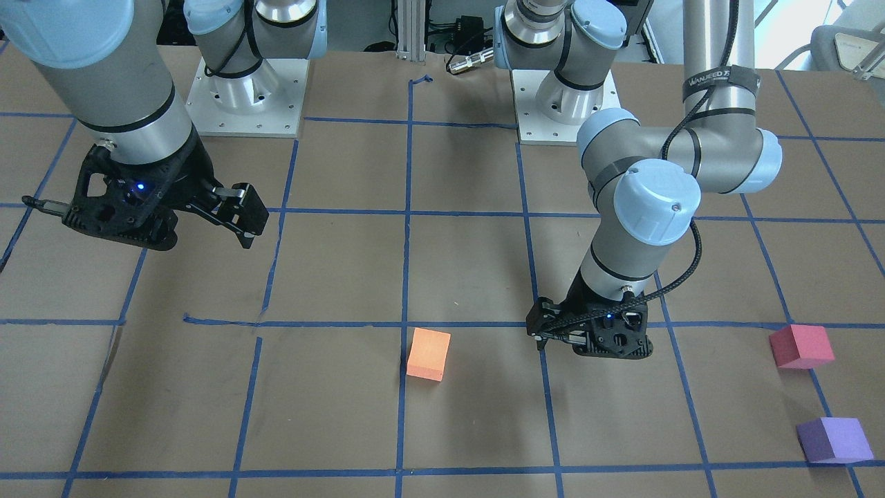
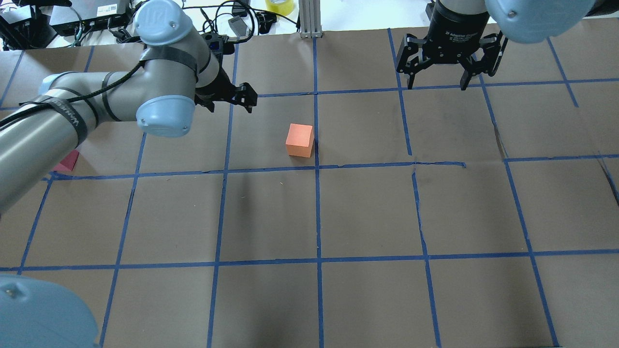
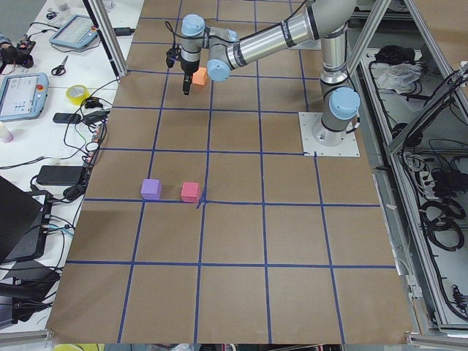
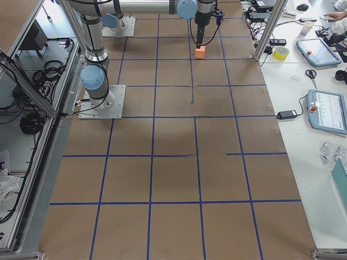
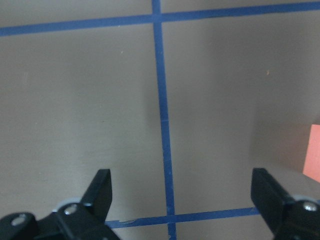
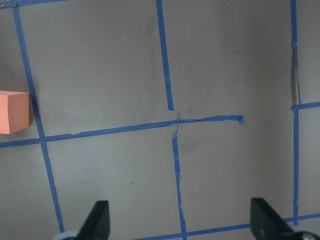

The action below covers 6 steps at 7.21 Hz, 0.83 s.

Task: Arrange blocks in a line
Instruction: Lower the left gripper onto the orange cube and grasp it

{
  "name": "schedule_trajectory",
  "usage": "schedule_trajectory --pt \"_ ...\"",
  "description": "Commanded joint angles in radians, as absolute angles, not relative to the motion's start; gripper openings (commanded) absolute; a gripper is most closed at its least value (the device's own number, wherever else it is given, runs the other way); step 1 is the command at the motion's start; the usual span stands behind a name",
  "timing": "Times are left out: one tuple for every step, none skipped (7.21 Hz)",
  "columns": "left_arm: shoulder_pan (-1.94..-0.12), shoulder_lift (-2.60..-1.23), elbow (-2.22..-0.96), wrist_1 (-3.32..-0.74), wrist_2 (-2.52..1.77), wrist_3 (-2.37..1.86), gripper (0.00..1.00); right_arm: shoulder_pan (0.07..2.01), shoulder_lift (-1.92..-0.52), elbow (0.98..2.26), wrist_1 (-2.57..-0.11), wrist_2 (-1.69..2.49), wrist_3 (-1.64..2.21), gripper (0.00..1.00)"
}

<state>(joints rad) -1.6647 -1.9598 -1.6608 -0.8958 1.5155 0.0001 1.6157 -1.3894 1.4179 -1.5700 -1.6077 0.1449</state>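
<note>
The orange block (image 2: 300, 140) sits on the brown table just left of the centre tape line; it also shows in the front view (image 1: 429, 354). The pinkish-red block (image 1: 800, 346) and the purple block (image 1: 833, 440) sit apart at the table's left end, side by side in the left side view, pinkish-red (image 3: 190, 191) and purple (image 3: 151, 189). My left gripper (image 2: 231, 102) is open and empty, hovering left of the orange block, whose edge shows in its wrist view (image 5: 312, 160). My right gripper (image 2: 437, 84) is open and empty, high over the far right.
Blue tape lines (image 2: 316, 212) divide the brown paper table into squares. The arm bases (image 1: 249, 97) stand at the robot's edge. Cables and a tape roll (image 2: 279, 6) lie beyond the far edge. In the overhead view my left arm hides most of the pinkish-red block (image 2: 66, 161).
</note>
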Motion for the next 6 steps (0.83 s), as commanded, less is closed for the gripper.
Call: schedule_trajectory --pt "-1.799 -2.017 -1.628 -0.890 1.516 -0.121 1.00 1.612 -1.451 1.477 -1.566 -1.608 0.123 1.00" --pt "-1.815 -2.043 -1.609 -0.890 1.509 -0.149 1.00 1.611 -1.478 1.503 -1.577 -1.608 0.121 1.00" --pt "-1.825 -2.066 -1.606 -0.890 1.508 -0.155 1.00 1.609 -1.480 1.515 -1.577 -1.606 0.118 1.00" --pt "-1.830 -2.083 -1.603 -0.888 1.506 -0.161 1.00 1.605 -1.482 1.522 -1.578 -1.605 0.120 1.00" --pt "-1.854 -2.097 -1.603 -0.838 1.506 -0.211 1.00 1.583 -1.482 1.525 -1.575 -1.591 0.109 0.99" --pt "-1.859 -2.118 -1.601 -0.825 1.512 -0.206 1.00 1.563 -1.485 1.526 -1.575 -1.563 0.089 1.00"
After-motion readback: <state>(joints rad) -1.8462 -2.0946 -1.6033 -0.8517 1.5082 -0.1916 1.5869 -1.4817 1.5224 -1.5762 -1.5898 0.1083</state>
